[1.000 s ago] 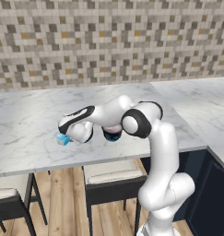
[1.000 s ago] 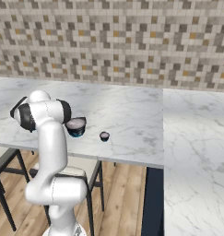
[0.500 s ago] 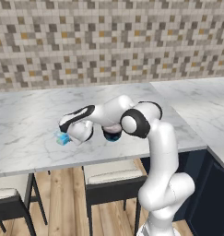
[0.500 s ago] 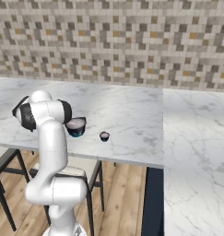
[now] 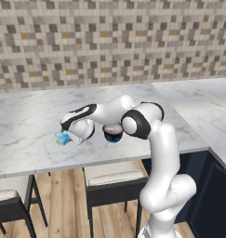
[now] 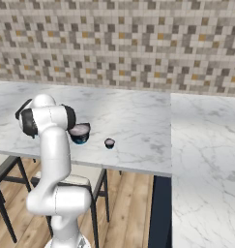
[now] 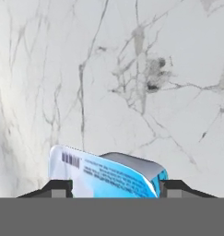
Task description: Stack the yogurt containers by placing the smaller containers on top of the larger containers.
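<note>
Little had changed over the last second: the arm held the same low reach over the tabletop [image 5: 26,125], and the claw [image 7: 114,189] remained down at the light-blue boxy container [image 7: 106,177], which had turned and shifted slightly along with it. In the hand view the two dark tips stood one on each side of the container, close to its ends, with the container held tilted between them. My judgement was that the container was already gripped and just off the tabletop, but no stacking was done.

From the left base view the light-blue boxy container [image 5: 63,138] sat just under the claw [image 5: 70,136]. The wide dark tub [image 5: 113,133] stood near, on the arm's side of the claw, partly hidden behind the forearm; in the right base view the wide dark tub [image 6: 80,132] showed its pale top, and the tiny dark cup [image 6: 109,143] stood beyond it, well apart from the claw.

Room looked generous: bare marble lay ahead of the claw and to its far side. The near edge of the tabletop ran close below the claw, with stools beneath, so a slip toward that edge would likely send the container off. The short path to the tub crossed the robot's own forearm, which probably called for lifting higher first.
</note>
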